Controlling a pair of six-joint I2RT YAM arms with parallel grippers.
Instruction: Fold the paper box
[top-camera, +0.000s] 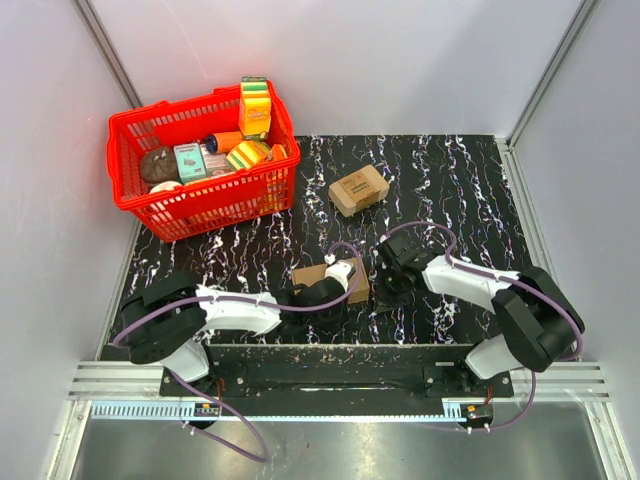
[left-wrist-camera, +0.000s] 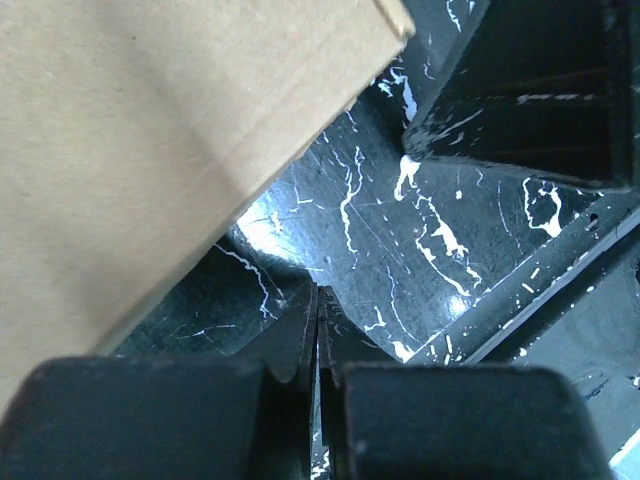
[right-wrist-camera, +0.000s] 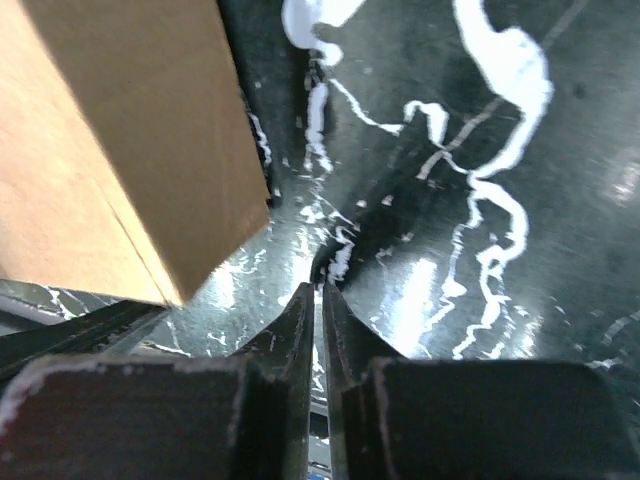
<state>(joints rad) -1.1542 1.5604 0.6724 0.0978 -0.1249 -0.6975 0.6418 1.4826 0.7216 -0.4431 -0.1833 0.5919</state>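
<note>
Beside the paper box (top-camera: 308, 274), your wrist views show what overhead hides: left claw (left-wrist-camera: 318, 300) and right claw (right-wrist-camera: 319, 295) both pinched closed, empty.

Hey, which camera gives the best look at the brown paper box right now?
Top external: only it shows where the paper box lies on the table, though the left arm covers its middle. Left wrist shows one cropped face and edge; right wrist, a cropped corner with two faces.
</note>
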